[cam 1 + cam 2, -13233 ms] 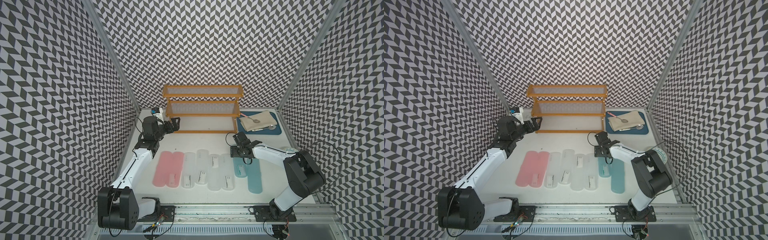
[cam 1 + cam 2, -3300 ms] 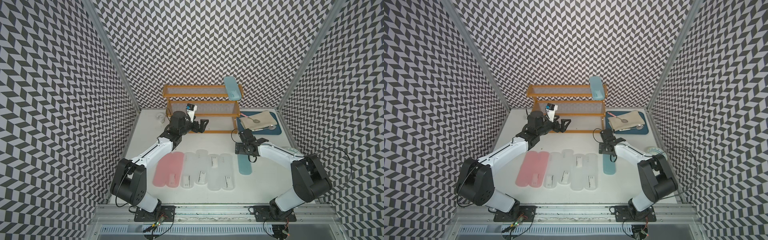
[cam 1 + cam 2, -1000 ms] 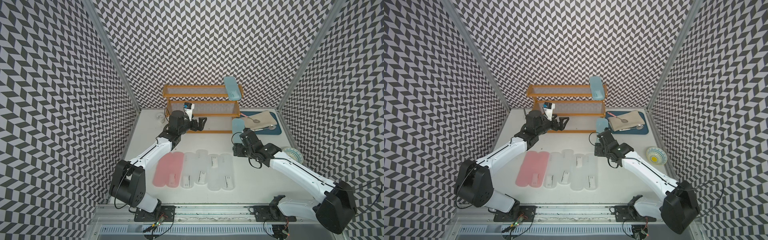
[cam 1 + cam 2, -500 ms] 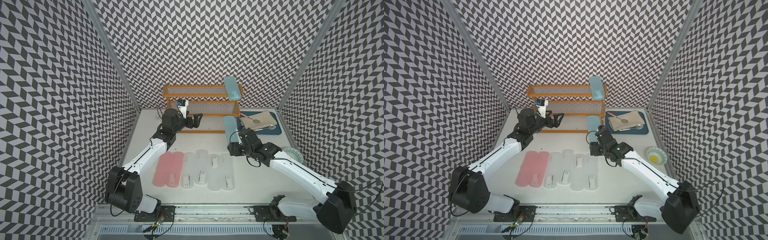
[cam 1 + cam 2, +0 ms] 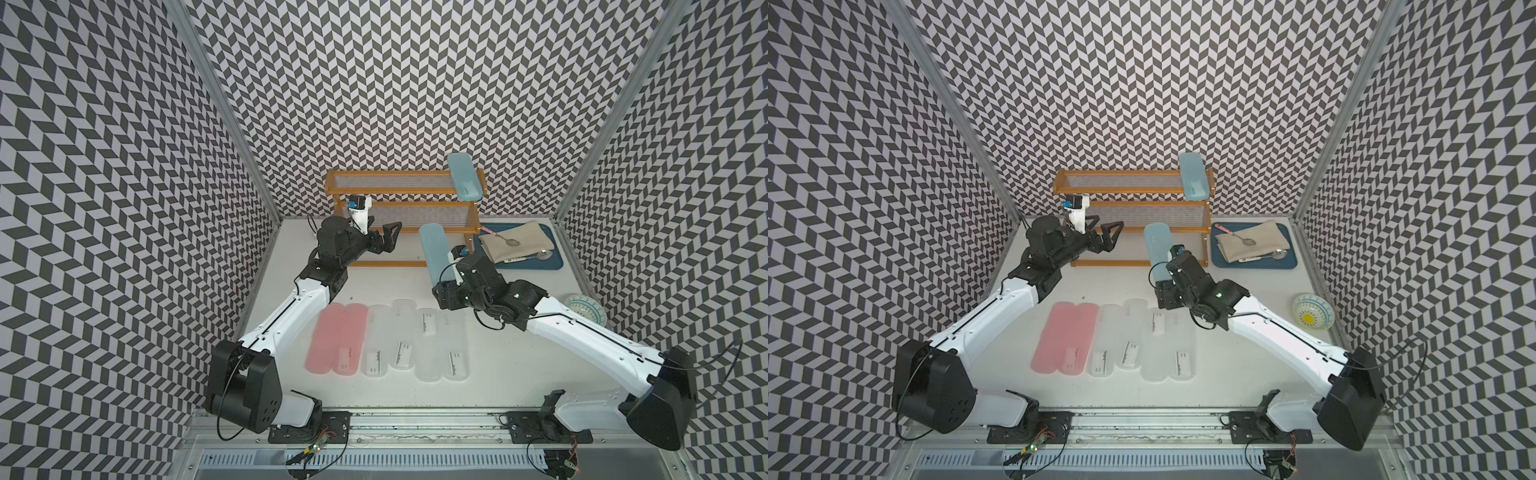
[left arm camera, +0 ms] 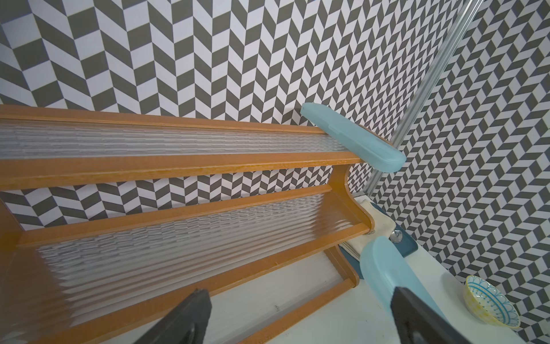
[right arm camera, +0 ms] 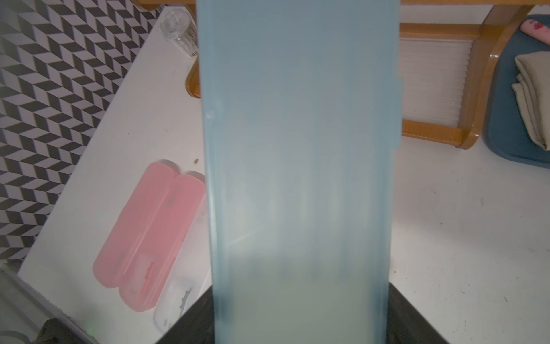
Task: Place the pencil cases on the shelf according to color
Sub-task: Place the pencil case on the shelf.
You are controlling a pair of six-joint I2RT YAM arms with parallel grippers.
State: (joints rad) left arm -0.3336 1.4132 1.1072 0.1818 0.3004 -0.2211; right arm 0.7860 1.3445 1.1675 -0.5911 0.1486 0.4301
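The orange-brown shelf stands at the back wall with one light blue pencil case lying across the right end of its top tier. My right gripper is shut on the lower end of a second light blue pencil case, held in the air and tilted up in front of the shelf's right half. My left gripper hovers open and empty before the shelf's left half. Two pink cases and several frosted clear cases lie in a row on the table.
A dark blue tray holding a beige cloth and spoons sits right of the shelf. A small patterned bowl stands by the right wall. A small clear cup stands near the shelf's left foot.
My right arm has carried the held blue case further left and a little toward the shelf. My left gripper has drifted left along the shelf front, still open.
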